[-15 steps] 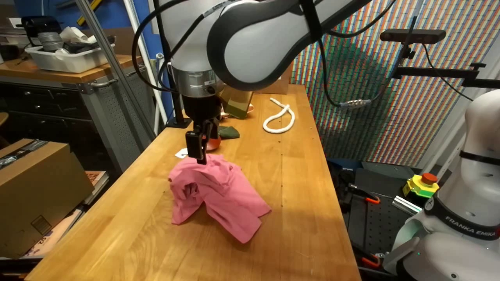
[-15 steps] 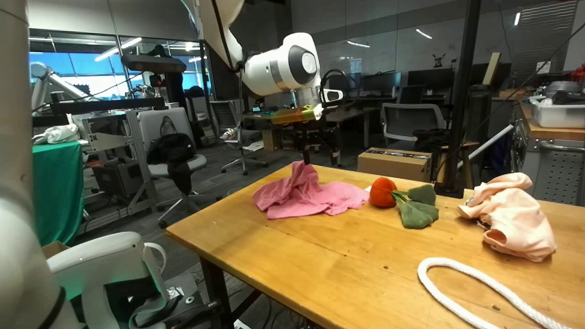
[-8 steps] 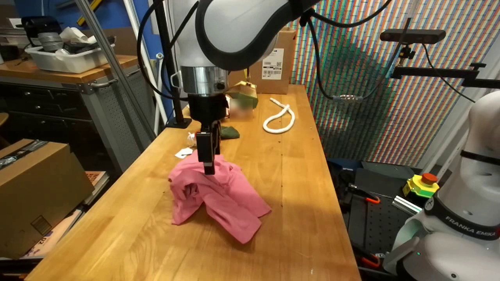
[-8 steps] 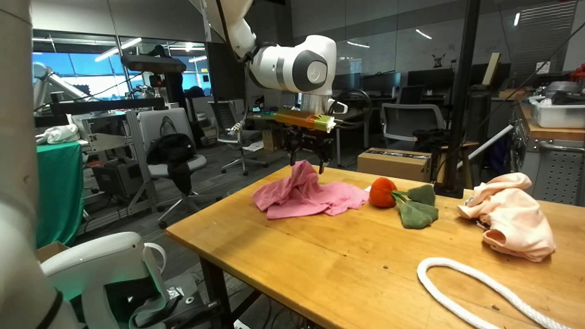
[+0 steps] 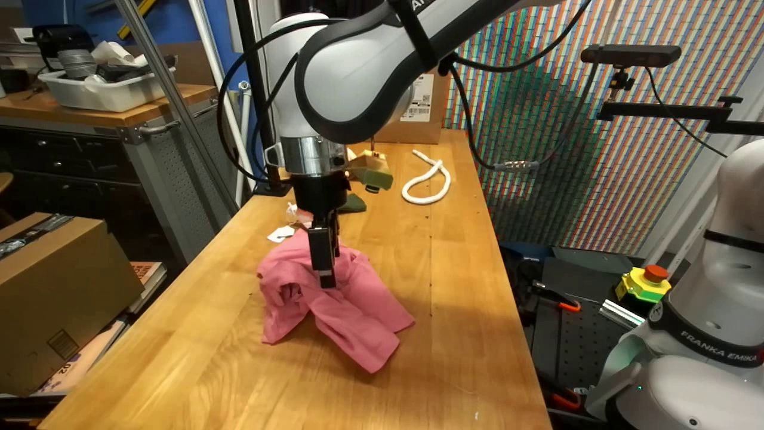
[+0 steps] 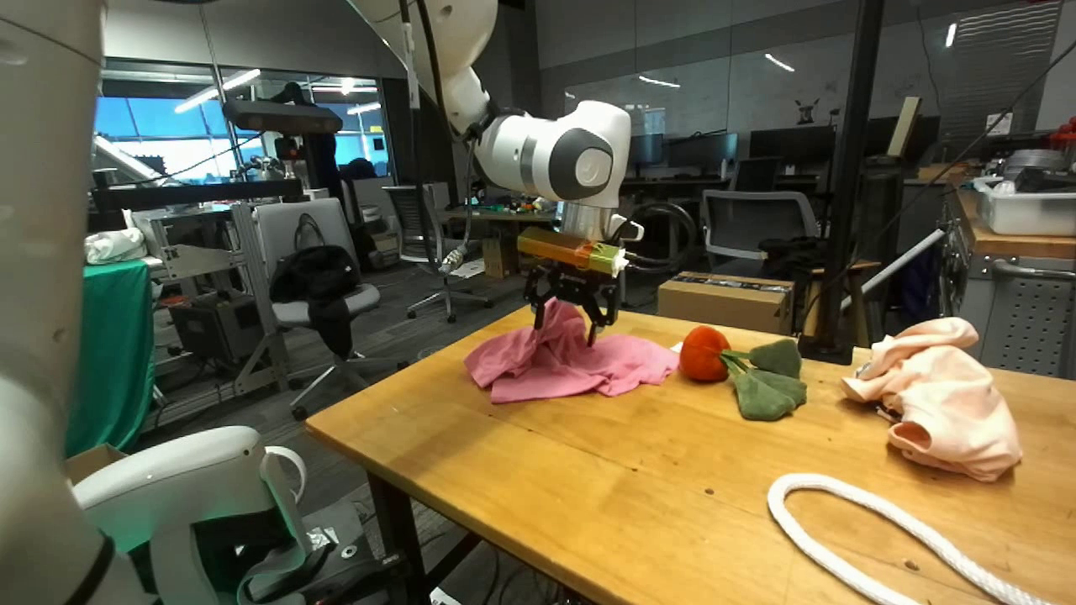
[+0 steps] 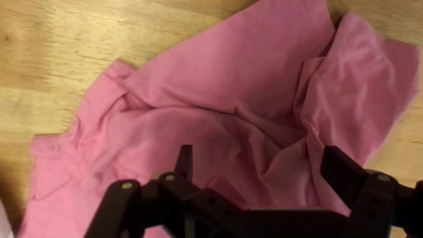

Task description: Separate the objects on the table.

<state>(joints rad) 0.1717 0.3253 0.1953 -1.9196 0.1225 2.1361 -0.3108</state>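
Observation:
A crumpled pink cloth (image 5: 358, 322) lies on the wooden table, and shows in both exterior views (image 6: 626, 365). It fills most of the wrist view (image 7: 244, 66). My gripper (image 6: 565, 333) is open, pointing down, with its fingers apart on either side of the cloth's raised fold. In the wrist view the open gripper (image 7: 257, 150) has pink folds between its fingers; whether the tips touch the cloth I cannot tell. A red-orange round object (image 6: 704, 354) with green leaves (image 6: 767, 391) lies beside the cloth. A peach cloth (image 6: 958, 412) and a white rope (image 5: 425, 200) lie farther along the table.
A small white tag (image 5: 280, 233) lies by the pink cloth. A cardboard box (image 5: 421, 110) stands at the table's far end. A black pole (image 6: 851, 185) rises at the table's edge. The table (image 6: 538, 496) has an open corner edge near the pink cloth.
My gripper has come down over the pink cloth and turned a little, moving rightward in an exterior view. It stays open. The cloth and other objects have not moved.

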